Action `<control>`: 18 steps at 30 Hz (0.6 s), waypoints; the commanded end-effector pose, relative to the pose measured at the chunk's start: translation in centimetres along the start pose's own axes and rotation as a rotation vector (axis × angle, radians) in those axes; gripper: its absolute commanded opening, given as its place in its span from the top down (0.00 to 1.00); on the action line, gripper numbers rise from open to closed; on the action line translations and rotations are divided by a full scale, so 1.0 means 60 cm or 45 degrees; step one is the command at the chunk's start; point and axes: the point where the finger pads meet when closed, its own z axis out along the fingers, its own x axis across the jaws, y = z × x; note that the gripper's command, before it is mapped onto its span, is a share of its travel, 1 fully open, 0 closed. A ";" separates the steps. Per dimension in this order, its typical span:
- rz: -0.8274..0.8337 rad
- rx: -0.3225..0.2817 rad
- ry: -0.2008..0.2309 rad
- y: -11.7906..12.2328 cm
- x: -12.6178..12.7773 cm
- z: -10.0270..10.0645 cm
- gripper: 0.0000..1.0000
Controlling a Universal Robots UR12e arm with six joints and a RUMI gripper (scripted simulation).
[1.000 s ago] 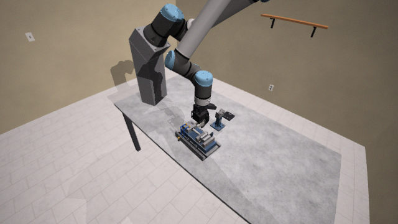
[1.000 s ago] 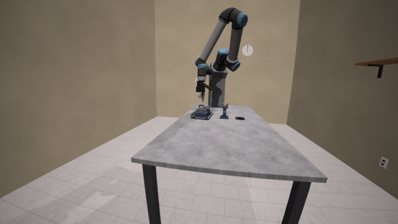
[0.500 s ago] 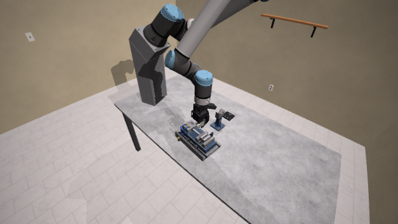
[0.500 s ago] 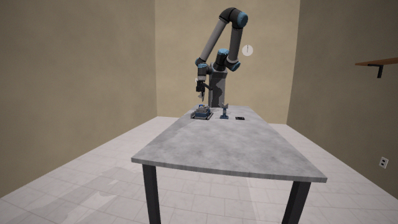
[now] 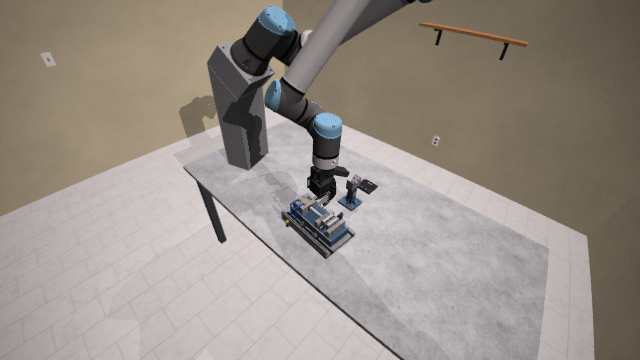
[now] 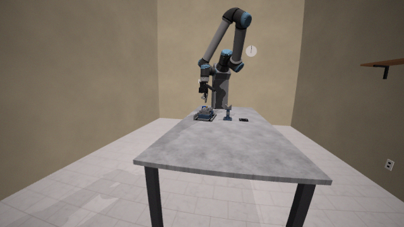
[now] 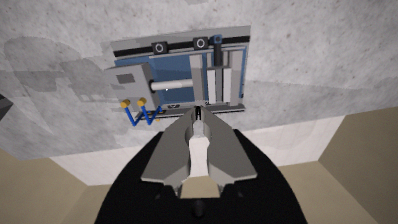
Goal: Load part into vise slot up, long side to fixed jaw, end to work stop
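I have the hand [image 5: 327,199] [image 6: 206,101] [image 7: 198,107] above the vise [image 5: 320,223] [image 6: 206,115] [image 7: 172,65], its fingers pressed together with nothing between them. The part [image 7: 227,86] lies in the vise, right of centre in the upper half of my wrist view, its milled slot facing up between two pale strips. It sits between the moving jaw [image 7: 197,77] and the fixed jaw [image 7: 235,77]; I can't tell whether its long side truly touches the fixed jaw. Its upper end in that frame looks to meet the work stop [image 7: 218,54], the dark rod reaching in from above. At left there, the air cylinder [image 7: 129,86] takes up that end of the vise, and blue hoses [image 7: 133,118] loop out at its lower corner, something to keep clear of. From the top camera, the V-block [image 5: 354,181] [image 6: 228,107] stands tall on its blue post just beside the vise, the nearest obstacle to the right. The black infeed plate [image 5: 369,186] [image 6: 243,120] lies beyond it on the desk [image 5: 440,250] [image 6: 233,145] [image 7: 310,50].

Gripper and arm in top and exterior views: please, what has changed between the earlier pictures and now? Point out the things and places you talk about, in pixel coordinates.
Nothing visibly changed. The gripper [image 5: 326,201] [image 6: 206,101] [image 7: 198,107] stays in the same place above the vise [image 5: 340,237] [image 6: 206,116] [image 7: 172,66], and I see nothing taken or released. The arm [image 5: 325,47] [image 6: 216,41], the vise and the V-block stand [image 5: 352,196] [image 6: 228,114] also look the same as before.
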 end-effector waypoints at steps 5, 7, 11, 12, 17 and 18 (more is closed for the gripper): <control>0.154 -0.001 0.001 0.004 0.007 0.000 1.00; 0.228 -0.001 0.001 0.006 0.010 0.000 1.00; 0.404 -0.001 0.001 0.012 0.017 0.000 1.00; 0.453 -0.001 0.001 0.013 0.019 0.000 1.00; 0.665 0.000 0.001 0.020 0.027 0.000 1.00; 0.665 0.000 0.001 0.020 0.027 0.000 1.00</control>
